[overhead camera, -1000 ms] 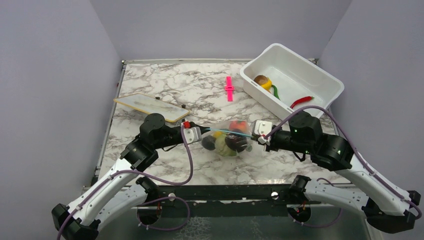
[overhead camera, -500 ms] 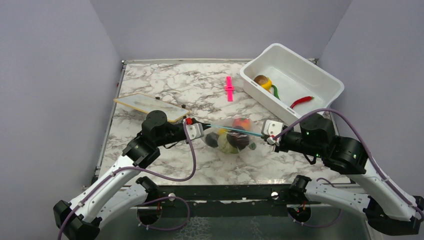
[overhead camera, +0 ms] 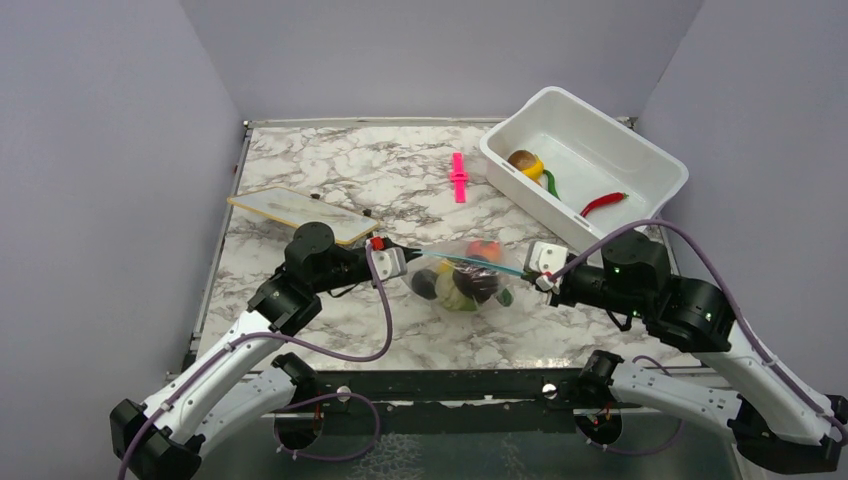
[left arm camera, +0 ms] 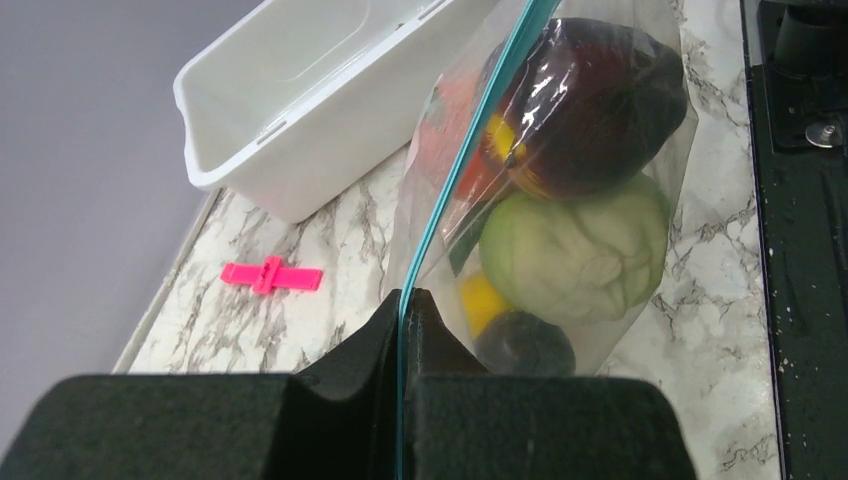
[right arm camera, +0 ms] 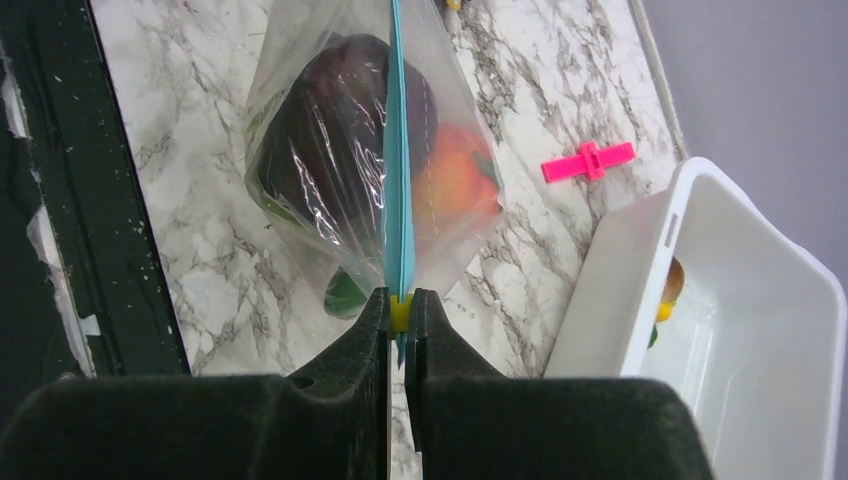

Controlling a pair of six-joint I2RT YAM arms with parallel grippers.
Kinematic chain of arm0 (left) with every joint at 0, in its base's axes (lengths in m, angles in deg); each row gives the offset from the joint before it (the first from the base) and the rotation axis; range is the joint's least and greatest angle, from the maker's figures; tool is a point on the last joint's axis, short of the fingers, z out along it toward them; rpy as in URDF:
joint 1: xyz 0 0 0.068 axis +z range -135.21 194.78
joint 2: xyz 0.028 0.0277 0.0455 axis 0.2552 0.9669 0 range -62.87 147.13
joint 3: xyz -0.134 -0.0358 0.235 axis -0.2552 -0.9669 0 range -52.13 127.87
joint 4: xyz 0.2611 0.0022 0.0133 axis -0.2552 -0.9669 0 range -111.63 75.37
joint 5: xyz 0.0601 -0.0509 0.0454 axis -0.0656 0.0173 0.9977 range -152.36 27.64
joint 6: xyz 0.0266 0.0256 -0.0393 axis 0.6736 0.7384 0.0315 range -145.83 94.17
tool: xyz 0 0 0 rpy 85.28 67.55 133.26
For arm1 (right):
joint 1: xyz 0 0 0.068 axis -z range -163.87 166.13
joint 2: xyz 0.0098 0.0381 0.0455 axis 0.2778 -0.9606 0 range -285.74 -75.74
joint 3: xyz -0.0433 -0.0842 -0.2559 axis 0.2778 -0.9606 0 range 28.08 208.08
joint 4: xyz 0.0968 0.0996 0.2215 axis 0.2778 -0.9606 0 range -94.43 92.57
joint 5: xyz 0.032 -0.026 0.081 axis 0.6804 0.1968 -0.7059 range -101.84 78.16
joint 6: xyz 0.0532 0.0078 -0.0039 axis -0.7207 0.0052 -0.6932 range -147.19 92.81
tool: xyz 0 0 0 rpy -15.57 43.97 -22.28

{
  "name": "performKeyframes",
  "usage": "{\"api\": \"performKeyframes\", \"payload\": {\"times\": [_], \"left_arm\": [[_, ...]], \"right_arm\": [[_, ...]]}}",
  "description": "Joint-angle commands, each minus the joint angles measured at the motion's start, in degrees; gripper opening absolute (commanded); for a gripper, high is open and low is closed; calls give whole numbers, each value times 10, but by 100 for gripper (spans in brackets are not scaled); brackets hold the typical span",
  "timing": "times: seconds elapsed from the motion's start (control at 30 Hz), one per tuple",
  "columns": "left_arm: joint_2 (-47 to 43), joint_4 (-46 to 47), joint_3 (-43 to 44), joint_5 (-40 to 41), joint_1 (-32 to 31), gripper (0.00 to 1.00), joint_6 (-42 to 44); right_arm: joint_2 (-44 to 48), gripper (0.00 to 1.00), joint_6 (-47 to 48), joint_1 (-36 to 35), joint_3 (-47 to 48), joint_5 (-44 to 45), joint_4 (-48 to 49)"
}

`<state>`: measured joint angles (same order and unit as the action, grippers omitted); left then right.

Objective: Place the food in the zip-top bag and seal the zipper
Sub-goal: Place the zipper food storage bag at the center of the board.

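Note:
The clear zip-top bag (overhead camera: 462, 283) is stretched between my two grippers just above the marble table. Inside it lies food: a green ball (left arm camera: 575, 245), a dark brown piece (left arm camera: 590, 105), a yellow piece (left arm camera: 480, 298) and an orange one (right arm camera: 455, 185). The light blue zipper (overhead camera: 470, 263) runs taut along its top edge. My left gripper (left arm camera: 405, 298) is shut on the zipper's left end. My right gripper (right arm camera: 400, 300) is shut on the small yellow slider (right arm camera: 400, 313) at the zipper's right end.
A white tub (overhead camera: 640, 160) at the back right holds a brown-and-yellow piece (overhead camera: 526, 163) and a red chili (overhead camera: 603, 202). A pink clip (overhead camera: 459, 177) lies mid-table behind the bag. A pale board (overhead camera: 300, 213) sits at the left, behind my left arm.
My right gripper slid to the right along the zipper, away from the left one, drawing the strip longer and tauter. The left gripper shifted slightly and kept its grip.

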<state>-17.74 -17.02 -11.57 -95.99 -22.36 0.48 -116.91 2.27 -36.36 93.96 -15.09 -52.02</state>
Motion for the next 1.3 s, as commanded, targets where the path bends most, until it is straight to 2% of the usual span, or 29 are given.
{"api": "performKeyframes", "payload": {"times": [0.0, 0.27, 0.47, 0.6, 0.73, 0.83, 0.97, 1.13, 1.27], "left_arm": [[-8, 25, -22, 23, 22, 4, -7], [-25, -15, -20, 17, 22, 45, 1], [-64, 7, -17, 51, 22, 57, -28], [-93, 53, -13, 101, 22, 63, -73], [-106, 62, 6, 140, 22, 74, -112], [-110, 58, 15, 162, 22, 82, -140], [-110, 42, 14, 183, 22, 98, -155], [-104, 34, 3, 197, 22, 99, -173], [-96, 36, 0, 203, 22, 99, -189]], "right_arm": [[5, 1, -29, 6, -25, -29, 21], [-13, 1, -56, 5, -68, -174, 95], [-15, 1, -79, 5, -61, -303, 146], [-18, 1, -133, 5, -64, -360, 238], [-51, 1, -182, 5, -74, -322, 284], [-83, 1, -196, 6, -93, -247, 281], [-110, 1, -186, 6, -141, -151, 286], [-139, 1, -140, 5, -174, -29, 300], [-164, 1, -104, 6, -167, 2, 334]]}}
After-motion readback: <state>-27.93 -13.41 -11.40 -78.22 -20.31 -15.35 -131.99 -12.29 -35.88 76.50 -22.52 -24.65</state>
